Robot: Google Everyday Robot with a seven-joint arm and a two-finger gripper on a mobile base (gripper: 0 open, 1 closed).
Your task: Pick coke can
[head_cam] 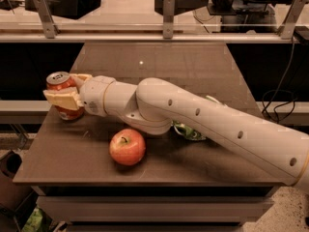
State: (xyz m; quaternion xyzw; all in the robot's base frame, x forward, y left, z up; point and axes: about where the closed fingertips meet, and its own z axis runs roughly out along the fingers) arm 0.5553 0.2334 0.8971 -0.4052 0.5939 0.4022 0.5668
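The coke can (61,111) stands upright on the dark brown counter (212,76), close to its left edge and about midway between the far and near edges, with its silver top facing up. The gripper (62,87) is at the can, reaching in from the right. One pale finger lies across the side of the can that faces the near edge, and the other shows just behind the can's upper right. The can is therefore pinched between the two fingers, with its base on the counter surface. The white arm (203,117) stretches low over the counter from the near right corner toward the left edge and covers much of the middle. A red apple (127,146) with a short stem sits near the near edge, left of center, well apart from the can and just in front of the arm's thick joint. A green and white crumpled packet (189,131) shows from under the arm toward the middle of the counter; most of it is hidden, so its kind cannot be told.
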